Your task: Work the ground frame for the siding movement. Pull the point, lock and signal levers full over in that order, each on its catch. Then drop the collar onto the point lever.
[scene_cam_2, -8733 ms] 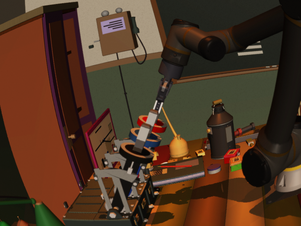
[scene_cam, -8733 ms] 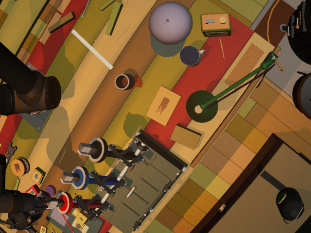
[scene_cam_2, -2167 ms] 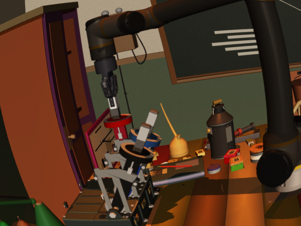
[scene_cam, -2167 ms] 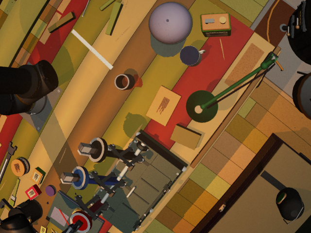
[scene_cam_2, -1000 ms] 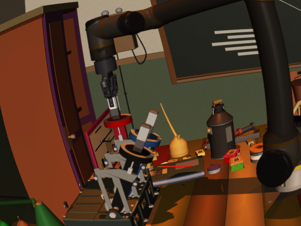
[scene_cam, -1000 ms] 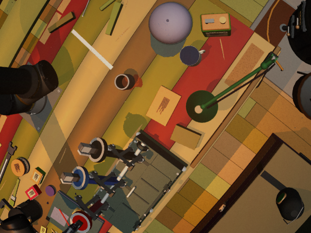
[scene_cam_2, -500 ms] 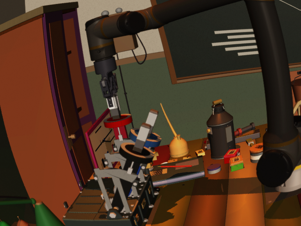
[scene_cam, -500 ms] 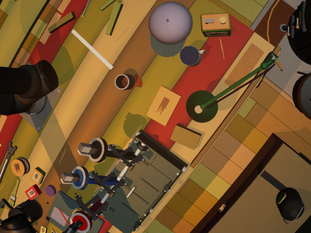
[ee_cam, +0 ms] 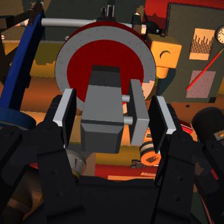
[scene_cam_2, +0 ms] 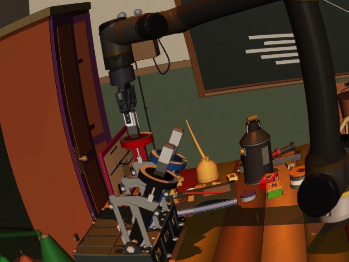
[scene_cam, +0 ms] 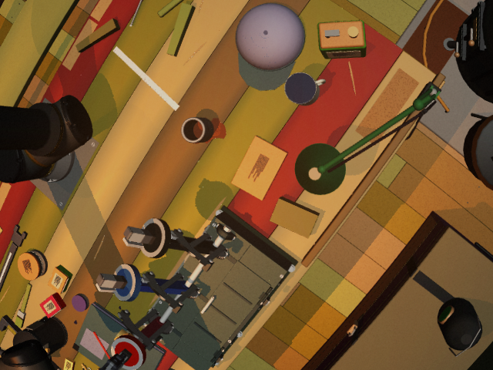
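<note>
The black lever (scene_cam: 149, 237) (scene_cam_2: 166, 157) and the blue lever (scene_cam: 119, 281) (scene_cam_2: 175, 138) lean over together on the ground frame (scene_cam: 223, 286) (scene_cam_2: 141, 208), while the red lever (scene_cam_2: 135, 132) (ee_cam: 102, 117) stands more upright at the frame's far end. Each lever has a grey handle above a disc of its colour, and the red disc (scene_cam: 128, 350) (ee_cam: 105, 65) has a grey rim. A grey catch plate (ee_cam: 138, 112) on two pins sits beside the red lever's handle. A loose ring, the collar (scene_cam: 198, 130), stands on the table far from the frame. My gripper (scene_cam_2: 130, 120) (ee_cam: 113, 120) is open around the red lever's handle and holds nothing.
A wooden cabinet (scene_cam_2: 48, 118) rises right beside the frame. A grey dome (scene_cam: 270, 36), a mug (scene_cam: 302, 88), a radio (scene_cam: 341, 39) and a green desk lamp (scene_cam: 320, 169) stand beyond. A dark bottle (scene_cam_2: 255, 155), an oil can (scene_cam_2: 206, 169) and small boxes (scene_cam_2: 272, 183) crowd the table's other side.
</note>
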You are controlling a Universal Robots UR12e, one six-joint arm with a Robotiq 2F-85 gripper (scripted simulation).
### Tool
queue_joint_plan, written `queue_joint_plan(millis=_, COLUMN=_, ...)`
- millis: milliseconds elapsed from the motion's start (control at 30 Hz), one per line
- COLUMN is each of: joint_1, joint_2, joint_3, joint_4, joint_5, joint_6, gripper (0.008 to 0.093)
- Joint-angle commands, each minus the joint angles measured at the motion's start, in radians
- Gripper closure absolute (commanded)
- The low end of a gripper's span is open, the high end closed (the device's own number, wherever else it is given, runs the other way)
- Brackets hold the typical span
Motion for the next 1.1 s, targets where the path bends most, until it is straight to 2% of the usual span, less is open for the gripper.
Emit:
queue_joint_plan(millis=0, joint_1=0.000, joint_2=-0.001, joint_3=-0.003, joint_4=0.001, joint_5=0.000, joint_6=0.000, gripper=0.0384)
queue_joint_plan(millis=767, joint_1=0.000, joint_2=-0.013, joint_3=-0.079, joint_4=0.090, joint_5=0.000, joint_6=0.000, gripper=0.0384)
queue_joint_plan(millis=1067, joint_1=0.001, joint_2=-0.014, joint_3=-0.092, joint_4=0.103, joint_5=0.000, joint_6=0.001, gripper=0.0384)
